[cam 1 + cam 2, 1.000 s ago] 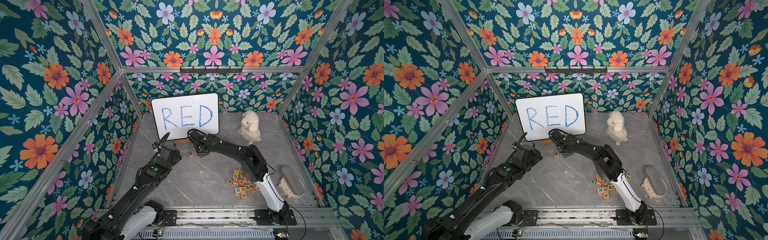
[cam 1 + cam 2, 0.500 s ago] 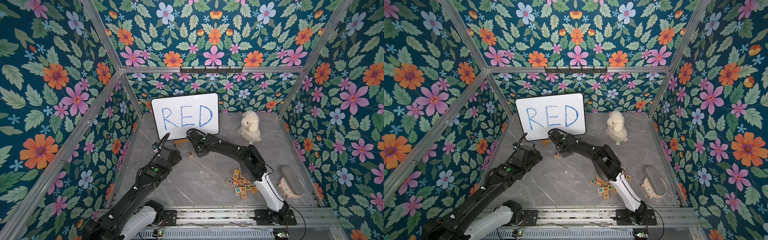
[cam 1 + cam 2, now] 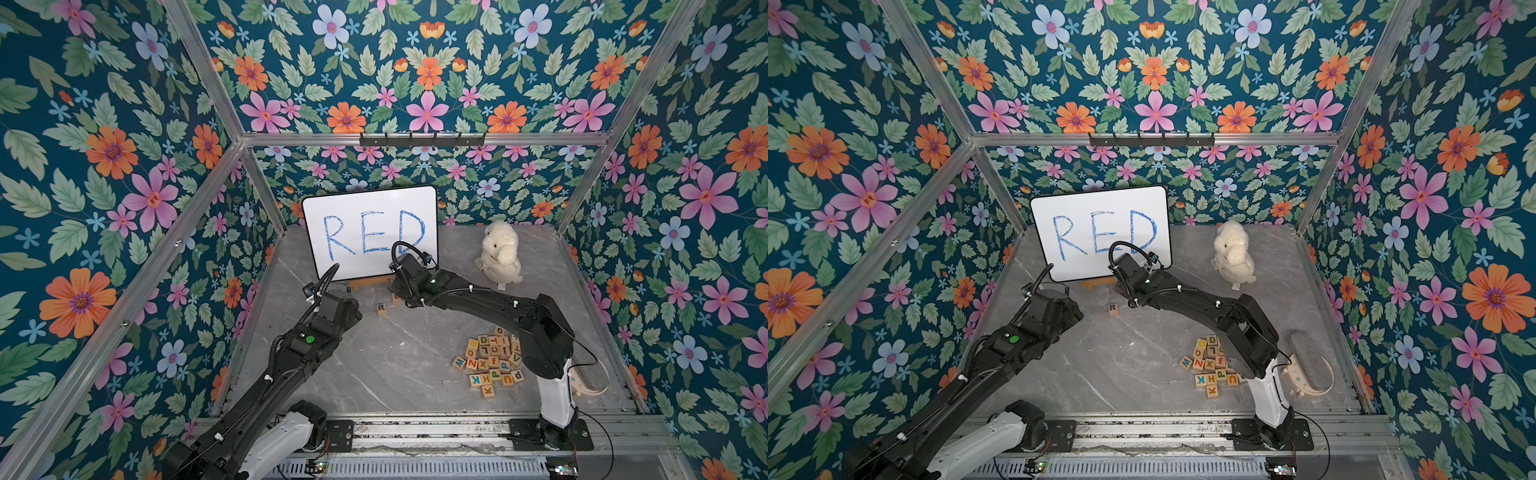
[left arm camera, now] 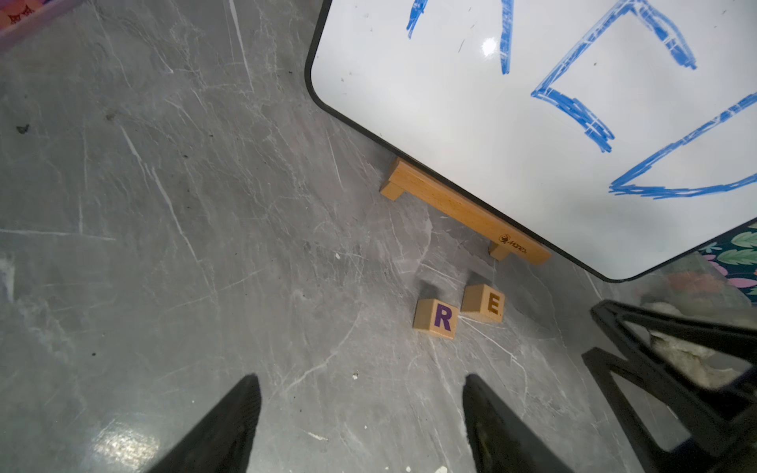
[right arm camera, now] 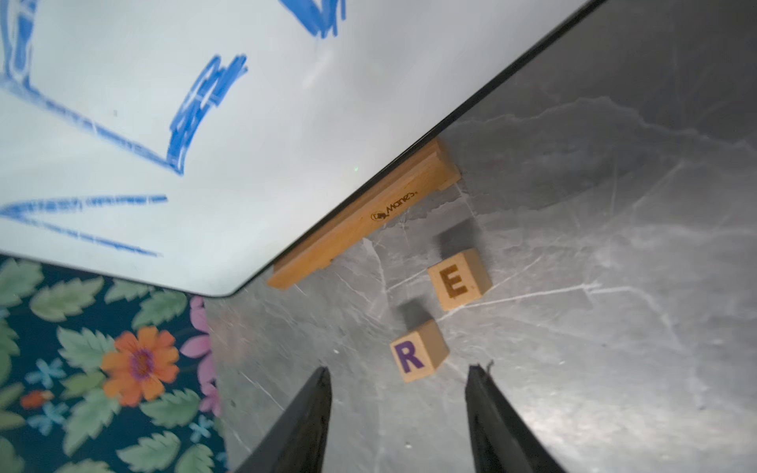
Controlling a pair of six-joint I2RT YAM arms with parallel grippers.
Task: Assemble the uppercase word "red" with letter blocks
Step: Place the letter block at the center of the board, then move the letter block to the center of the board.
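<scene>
r block [image 4: 436,318] & e block [image 4: 483,304] sit on the grey worktop [image 3: 395,365], just in front of the wooden stand [image 4: 463,209] of the whiteboard [image 3: 370,232] marked "RED". both letters face up, tops toward the board. purple r is on the left and e just beside it on the right. e sits a bit nearer the stand and is turned slightly, so the pair's line runs skewed vs the board's lower edge; corners are close, faces not flush. right claw [image 5: 397,387] is over the pair, fingers apart, nothing between them, w/ the r block just ahead of the tips. left claw [image 4: 360,381] is also apart & empty, above bare worktop to the left of the r. the other blocks lie in a loose pile [image 3: 492,363] by the right arm's base, well apart from the pair, incl. a d-faced block [image 3: 483,340] on its far edge.
</scene>
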